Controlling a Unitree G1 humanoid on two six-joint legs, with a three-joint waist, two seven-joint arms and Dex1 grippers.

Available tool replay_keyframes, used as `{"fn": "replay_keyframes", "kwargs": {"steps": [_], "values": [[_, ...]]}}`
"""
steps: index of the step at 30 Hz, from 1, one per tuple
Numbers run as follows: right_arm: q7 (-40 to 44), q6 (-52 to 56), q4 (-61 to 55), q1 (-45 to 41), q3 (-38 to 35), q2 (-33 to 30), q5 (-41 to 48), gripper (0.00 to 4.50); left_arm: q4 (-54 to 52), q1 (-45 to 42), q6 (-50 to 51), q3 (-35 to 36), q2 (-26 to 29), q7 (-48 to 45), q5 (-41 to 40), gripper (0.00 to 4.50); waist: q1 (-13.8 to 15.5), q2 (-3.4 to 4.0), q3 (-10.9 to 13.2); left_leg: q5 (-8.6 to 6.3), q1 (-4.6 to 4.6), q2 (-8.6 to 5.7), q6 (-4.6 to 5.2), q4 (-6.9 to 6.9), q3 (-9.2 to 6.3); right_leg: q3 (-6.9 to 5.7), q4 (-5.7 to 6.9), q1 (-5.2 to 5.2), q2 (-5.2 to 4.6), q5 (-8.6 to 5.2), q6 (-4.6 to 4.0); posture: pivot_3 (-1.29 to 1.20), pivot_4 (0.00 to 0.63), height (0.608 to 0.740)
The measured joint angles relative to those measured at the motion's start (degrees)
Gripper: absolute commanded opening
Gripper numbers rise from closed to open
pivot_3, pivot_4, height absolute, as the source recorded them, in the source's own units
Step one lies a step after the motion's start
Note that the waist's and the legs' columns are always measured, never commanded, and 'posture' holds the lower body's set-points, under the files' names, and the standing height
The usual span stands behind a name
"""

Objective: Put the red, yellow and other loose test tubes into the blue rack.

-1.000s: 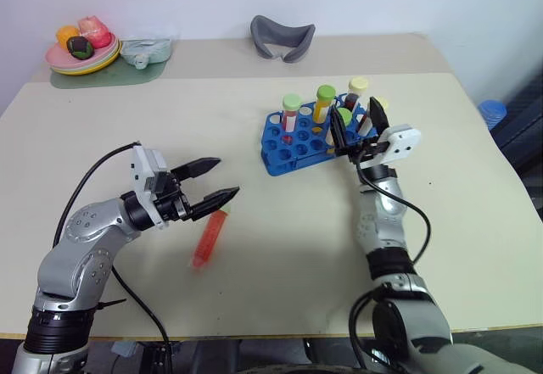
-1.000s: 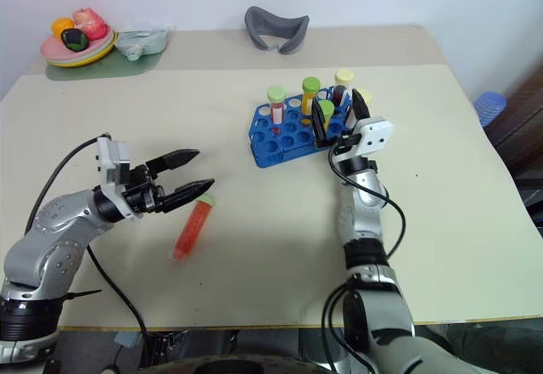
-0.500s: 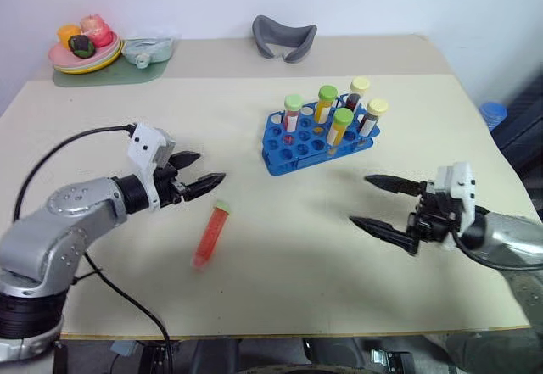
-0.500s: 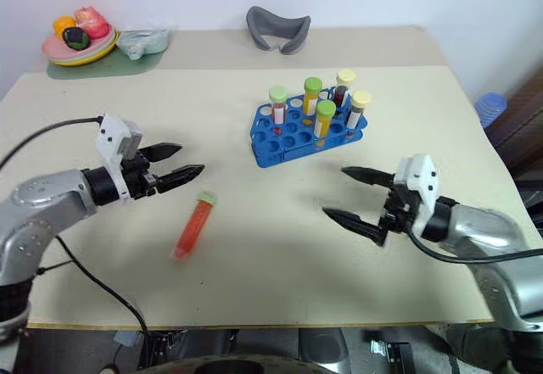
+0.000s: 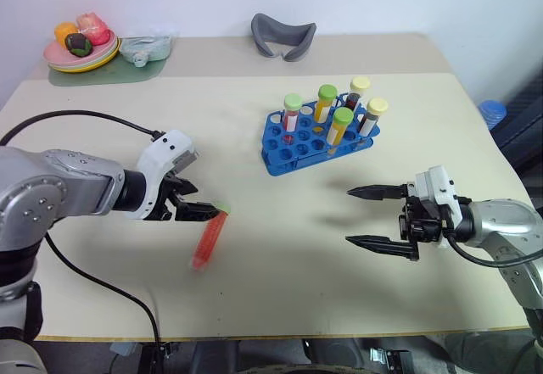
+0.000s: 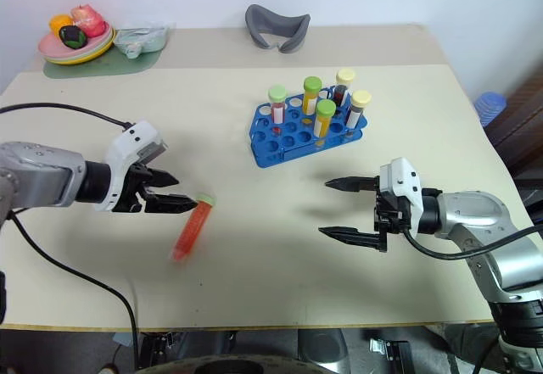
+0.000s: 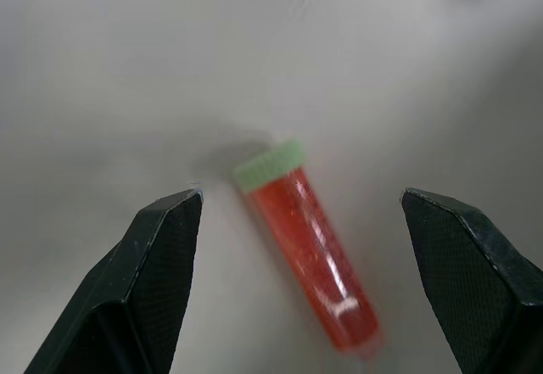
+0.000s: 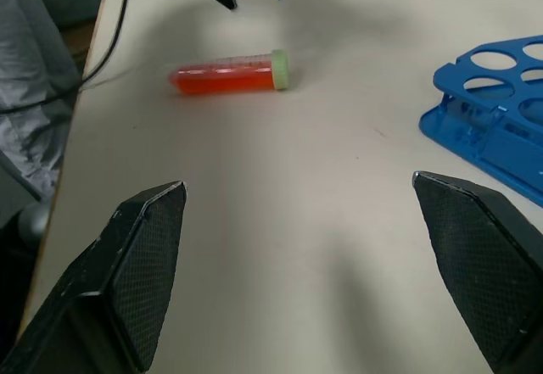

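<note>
A red test tube (image 5: pixel 208 239) with a green cap lies on the table, left of centre. My left gripper (image 5: pixel 208 202) hangs open just over its cap end, tilted down, and the left wrist view shows the tube (image 7: pixel 307 255) between the spread fingers without contact. The blue rack (image 5: pixel 280 164) stands further back on the right, holding several upright tubes (image 5: pixel 341 120) with green and yellow caps. My right gripper (image 5: pixel 349 215) is open and empty, level, pointing left, nearer than the rack. From the right wrist, the red tube (image 8: pixel 227 75) and a rack corner (image 8: pixel 475 111) are visible.
A plate (image 5: pixel 59 62) of toy fruit sits on a green mat at the far left corner, beside a pale packet (image 5: pixel 146 49). A grey curved object (image 5: pixel 282 35) lies at the back centre. A blue item (image 5: pixel 490 111) sits off the table's right edge.
My right arm pulled back from the rack toward the near right and turned to point left, still open. My left gripper tipped downward over the red tube's cap end.
</note>
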Motion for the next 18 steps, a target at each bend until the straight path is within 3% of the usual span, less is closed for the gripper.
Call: {"fn": "replay_keyframes", "kwargs": {"steps": [6,11,18], "values": [[0.67,-0.37,0.90,-1.24,0.80,1.64,-0.60,4.35,9.98,-5.09,0.00,-8.12,5.51,15.30,-21.15,3.84,0.27,-0.04,0.02,0.00,-0.03,0.00,0.00,0.03,-0.02,0.01,0.00,0.00,-0.02,0.00,0.01,0.00,0.150,0.740],[0.87,-0.33,1.22,-2.84,1.69,2.78,-1.13,4.35,14.11,-8.51,-6.74,-20.89,13.84,34.16,-44.79,3.84,0.23,-0.04,0.02,0.00,-0.02,-0.01,-0.01,0.03,-0.01,0.02,0.04,-0.02,-0.06,0.01,0.00,0.00,0.150,0.740],[0.66,0.20,1.23,-4.29,2.46,3.91,-1.58,4.35,14.90,-9.16,-11.94,-28.92,14.67,39.06,-48.88,3.84,0.70,-0.04,0.02,0.01,-0.02,-0.02,-0.02,0.07,0.00,0.02,0.05,-0.02,-0.02,0.01,0.00,0.00,0.150,0.740]]}}
